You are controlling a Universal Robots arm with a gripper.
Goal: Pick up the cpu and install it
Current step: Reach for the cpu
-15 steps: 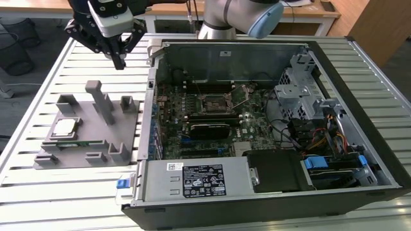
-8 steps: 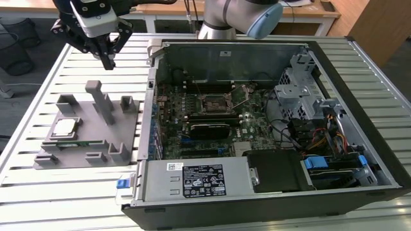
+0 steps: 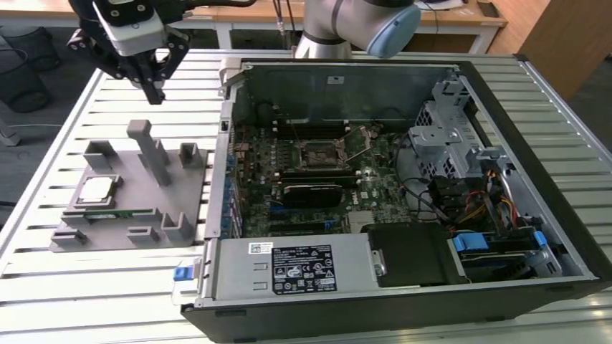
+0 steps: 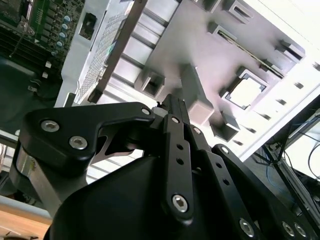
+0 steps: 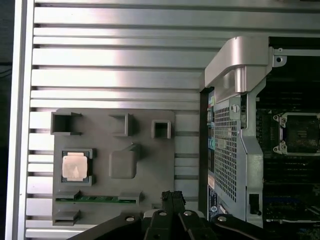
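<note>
Black gripper links and bolt heads sit closest in the second wrist view. The gripper has its fingers pressed together with nothing between them. In the first wrist view we see the fingertips meeting over the edge of the grey fixture.

The exterior view gives us the arm's pose. The arm reaches in from the far side, and the gripper points straight down above the slatted table. It hangs past the fixture's far edge, to the exterior view's left of the computer case.

The cpu lies flat in its square nest on the fixture, well apart from the gripper. The first wrist view looks down on the cpu, shiny top up, with the green memory stick in a slot just beside it. In the second wrist view the cpu shows as a pale glare patch.

The exterior view also gives us the open case interior — motherboard, cpu socket, power supply. The first wrist view catches the socket behind the case's perforated wall.

The arm is cut off by the frame edge in the exterior view, and so is the case's near corner. The gripper body covers part of the fixture in both wrist views.
</note>
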